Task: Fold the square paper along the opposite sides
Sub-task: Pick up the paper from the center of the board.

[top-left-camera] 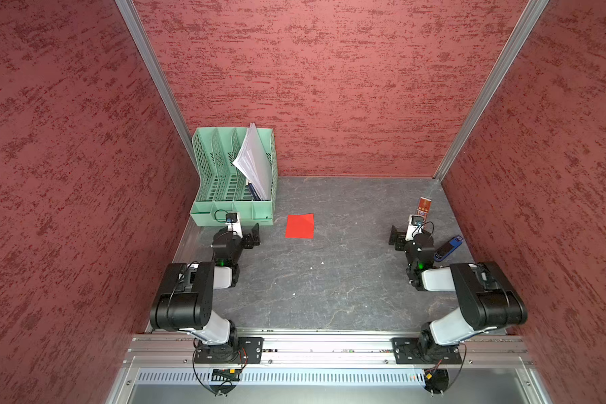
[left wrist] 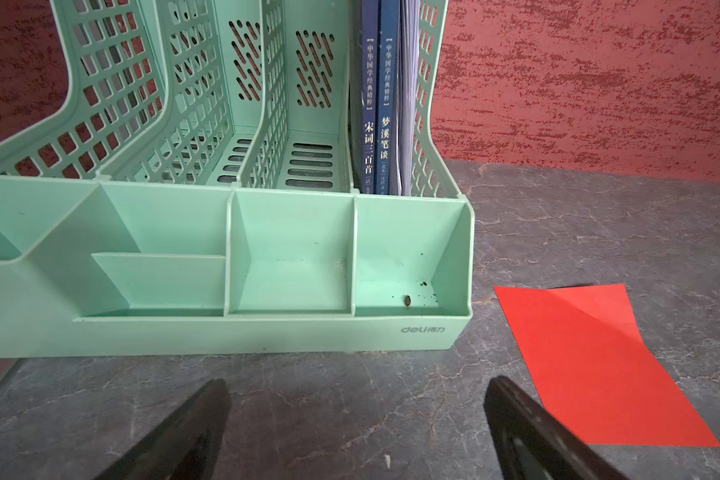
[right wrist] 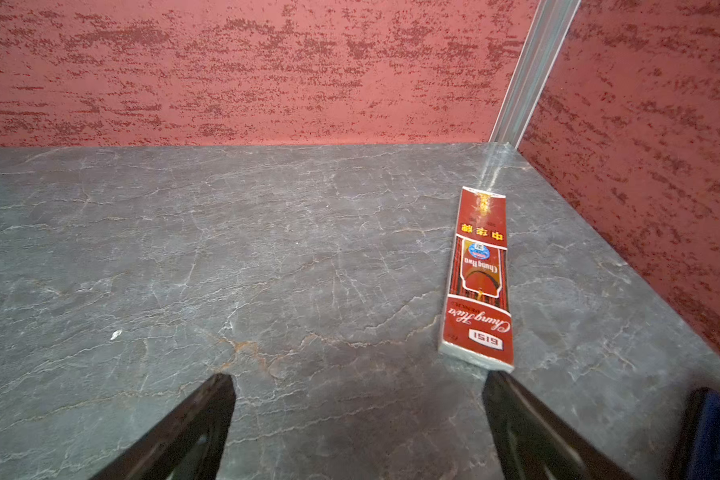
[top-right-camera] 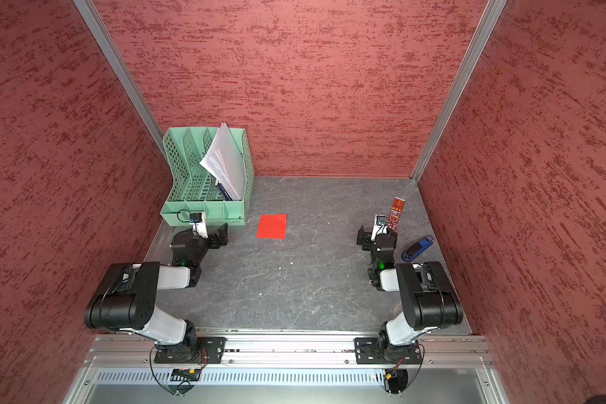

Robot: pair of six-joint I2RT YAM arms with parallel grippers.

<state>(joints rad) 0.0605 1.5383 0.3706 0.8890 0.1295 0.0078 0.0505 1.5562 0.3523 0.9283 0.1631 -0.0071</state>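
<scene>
**Left gripper (top-left-camera: pixel 253 237) is waiting wide open, with the red paper (top-left-camera: pixel 299 226) close to its right**

The left gripper is hanging low over the grey table (top-left-camera: pixel 329 280) with its jaws spread and nothing between them. The left wrist view is showing the same thing, two dark fingers (left wrist: pixel 208 415) parted over bare stone. The right gripper (top-left-camera: pixel 396 239) is also gaping and carrying nothing. It is sitting far over at the right of the frame, beside a printed pencil box (top-left-camera: pixel 424 204).

The red paper is lying flat on the table just below the middle of the frame in both top views. It is lying just off the front corner of the green file rack (top-left-camera: pixel 266 168), perhaps not quite touching it. From the left gripper it is lying to the right and slightly higher in the frame, near but not touching. From the right gripper it is lying well apart, off to the left. So the left arm is looking like the nearer one by a good margin.

The sheet is looking almost square, so it is hardly offering a long axis. If anything, it is running slightly longer across the frame. Its edges are sitting nearly square to the frame, tilted only a little. In the left wrist view the paper (left wrist: pixel 599 365) is showing a faint diagonal crease across its far corner.

I would guess the fold is not yet begun. A left-to-right fold would be bringing the edge nearest the left gripper over to the opposite one.
</scene>
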